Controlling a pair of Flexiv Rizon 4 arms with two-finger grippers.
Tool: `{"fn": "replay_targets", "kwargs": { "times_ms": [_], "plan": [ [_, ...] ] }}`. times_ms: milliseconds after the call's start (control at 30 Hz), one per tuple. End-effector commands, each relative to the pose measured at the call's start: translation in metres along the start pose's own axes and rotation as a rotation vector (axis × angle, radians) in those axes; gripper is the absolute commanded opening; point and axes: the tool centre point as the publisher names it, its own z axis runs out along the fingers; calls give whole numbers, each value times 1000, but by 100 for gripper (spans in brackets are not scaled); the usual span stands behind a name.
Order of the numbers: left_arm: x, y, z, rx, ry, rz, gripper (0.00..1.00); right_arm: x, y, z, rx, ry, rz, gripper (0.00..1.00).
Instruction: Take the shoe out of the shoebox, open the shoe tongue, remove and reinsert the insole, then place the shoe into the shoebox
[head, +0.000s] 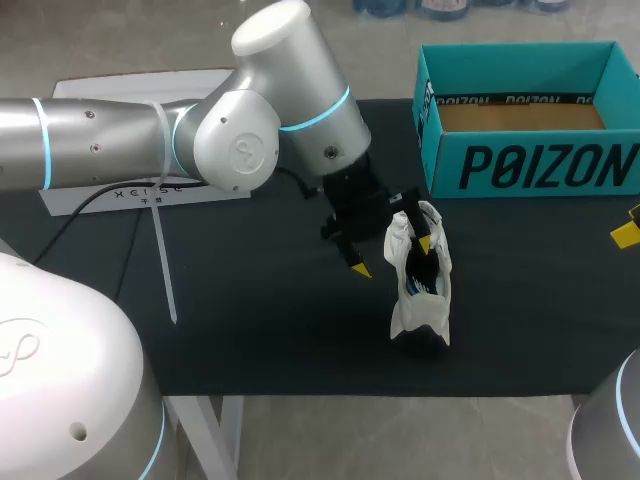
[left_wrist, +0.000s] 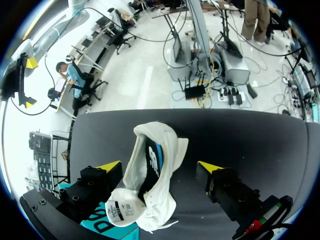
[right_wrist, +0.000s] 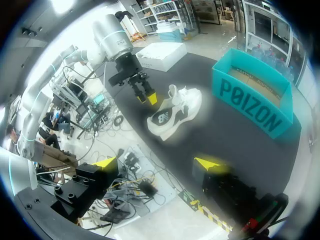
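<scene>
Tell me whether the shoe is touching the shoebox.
Apart. The head view shows a strip of bare black table between the shoe and the teal shoebox.

White flat box (head: 130, 197), dark tabletop (head: 250, 320)

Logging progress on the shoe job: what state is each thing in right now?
Shoebox: open, nothing seen inside.
Shoe: out of the box, on the table.
Left pincer: open, holding nothing.
Right pincer: open, holding nothing.
</scene>
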Motion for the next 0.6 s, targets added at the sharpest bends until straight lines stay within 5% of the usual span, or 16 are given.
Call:
{"fn": "replay_targets", "kwargs": {
  "times_ms": [33,133,167,200,233,600],
  "plan": [
    [-2,1,0,-2,17,0,100,-1,1,1,4,1,1,100],
    [-3,1,1,-18,57,20,100,-1,1,1,4,1,1,100],
    [-4,0,3,-27,85,38,67,-1,1,1,4,1,1,100],
    [-5,0,5,-31,111,41,20,-1,1,1,4,1,1,100],
    [-7,1,8,-41,146,45,0,-1,1,1,4,1,1,100],
    [-10,-1,24,-103,236,67,0,-1,1,1,4,1,1,100]
  ]
}}
